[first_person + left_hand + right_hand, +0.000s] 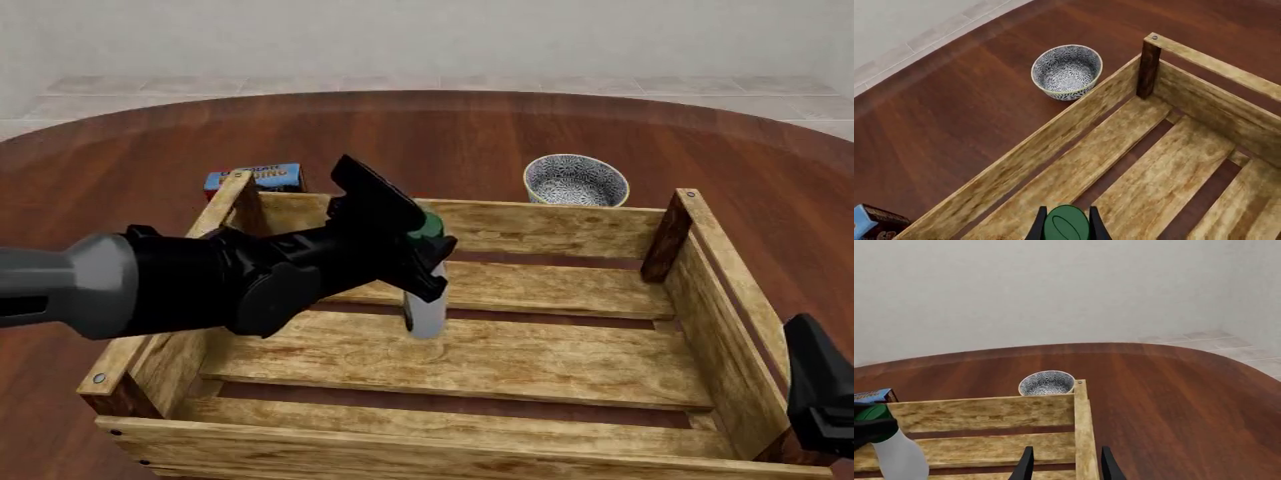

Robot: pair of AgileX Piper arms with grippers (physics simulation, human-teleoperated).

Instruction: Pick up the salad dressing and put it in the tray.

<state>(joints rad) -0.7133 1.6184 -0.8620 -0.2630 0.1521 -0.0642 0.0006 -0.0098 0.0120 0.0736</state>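
Left tool (430, 262): pinched on the neck of the salad dressing (426, 305), just under its dark green cap; in the left wrist view the two fingers sit tight on either side of the cap, which fills the gap between them

Grip location: high on the bottle – this leaves the whitish body hanging free below the fingers, so the base can reach the slats without the tool fouling the crate wall

Salad dressing: inside the outline of the tray (441, 436), roughly upright, over the left-centre slats and nearer the far wall; whether its base touches the slat cannot be told from the front view

Tray: large slatted wooden crate with dark corner posts, resting on the tabletop (120, 170); gaps between floor slats show the dark wood beneath

Right tool (1064, 460): fingers spread, holding nothing, parked over the tray's right wall – judged to be idle and kept clear of the left arm's working space

Bowl (575, 180): small speckled bowl just beyond the tray's far wall, outside it, not involved

Blue box (254, 177): flat, on the tabletop past the tray's far-left corner, apart from the bottle

Task stage: placement, judged nearly complete; remaining actions are to lower until the base seats on a slat, then release

Caution: a tall narrow bottle may topple if released tilted or over a slat gap
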